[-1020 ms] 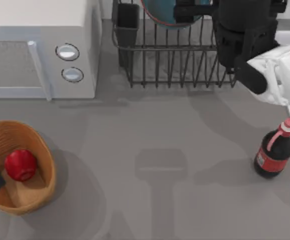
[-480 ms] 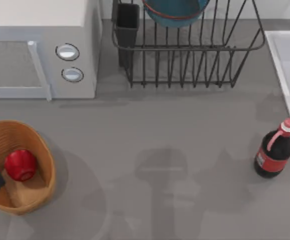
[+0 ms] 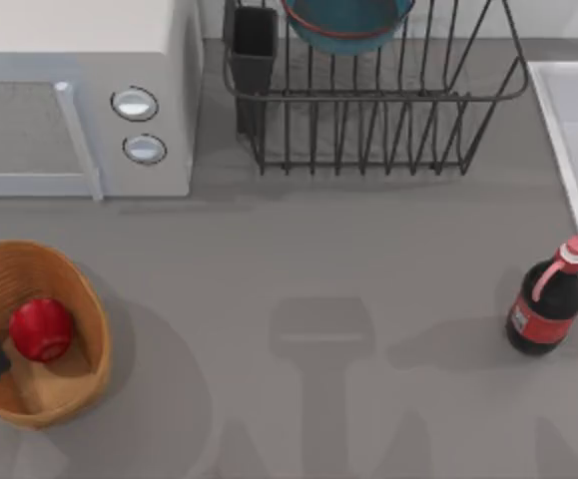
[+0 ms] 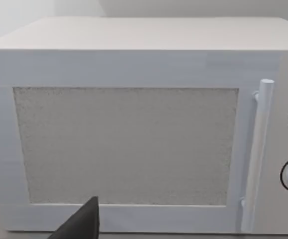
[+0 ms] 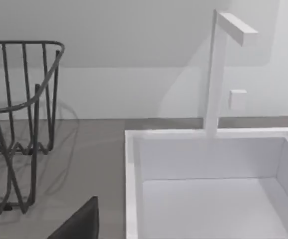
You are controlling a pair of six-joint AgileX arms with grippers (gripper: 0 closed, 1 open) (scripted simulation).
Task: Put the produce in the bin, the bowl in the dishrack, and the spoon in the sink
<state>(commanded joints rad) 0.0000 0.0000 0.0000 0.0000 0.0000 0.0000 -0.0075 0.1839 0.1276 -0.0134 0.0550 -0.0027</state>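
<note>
This place is a kitchen, made as a rendered scene. On the grey surface (image 3: pixel 368 259) stands a white microwave (image 3: pixel 79 100) with two round knobs and a long door handle. Beside it there is a black wire dishrack (image 3: pixel 368 110) with a blue bowl (image 3: pixel 346 25) inside. At the right edge is a white sink (image 5: pixel 208 184) with a plain square faucet (image 5: pixel 218 69) behind it, against a pale wall. A dark bottle (image 3: pixel 548 299) with a red cap and a woven basket (image 3: pixel 44 334) holding a red fruit (image 3: pixel 41 329) also belong to such a room.

Overhead downward view; wrist views facing microwave (image 4: pixel 134 144) closely, sink (image 5: pixel 208 189) perhaps nearby.
</note>
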